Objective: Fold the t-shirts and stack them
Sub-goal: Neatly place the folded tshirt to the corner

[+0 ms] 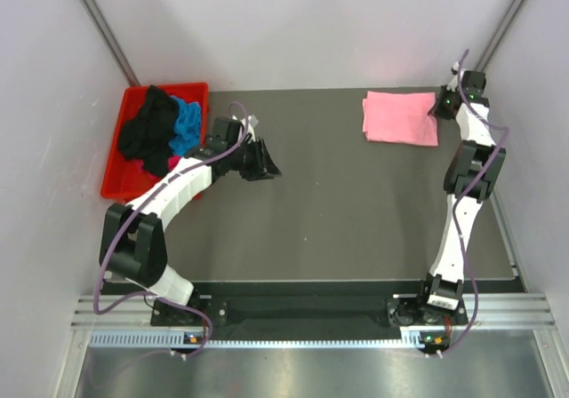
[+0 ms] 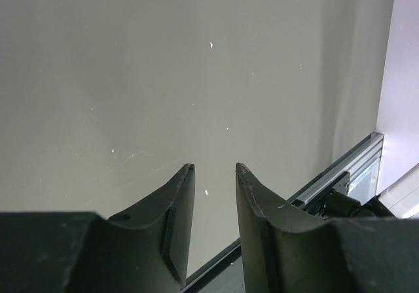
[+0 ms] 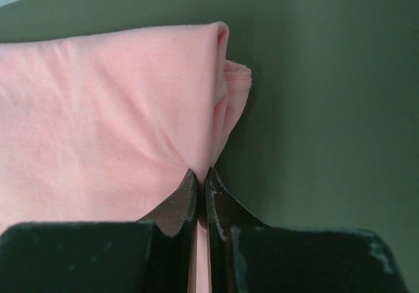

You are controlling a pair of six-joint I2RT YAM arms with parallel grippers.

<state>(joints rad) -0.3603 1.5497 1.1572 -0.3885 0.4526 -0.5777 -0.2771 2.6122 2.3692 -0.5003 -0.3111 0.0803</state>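
Observation:
A folded light pink t-shirt (image 1: 399, 119) lies flat at the table's far right. My right gripper (image 1: 442, 105) is at its right edge, shut on the pink t-shirt (image 3: 111, 123); cloth shows pinched between the fingertips (image 3: 202, 174). A heap of t-shirts, black (image 1: 149, 133) and bright blue (image 1: 187, 124) with a bit of magenta, fills the red bin (image 1: 124, 174) at the far left. My left gripper (image 1: 264, 161) hovers over bare table to the right of the bin, open (image 2: 215, 169) with nothing between its fingers.
White walls close in the table on three sides. A metal rail (image 2: 340, 169) runs along the table's edge in the left wrist view. Purple cables loop off both arms.

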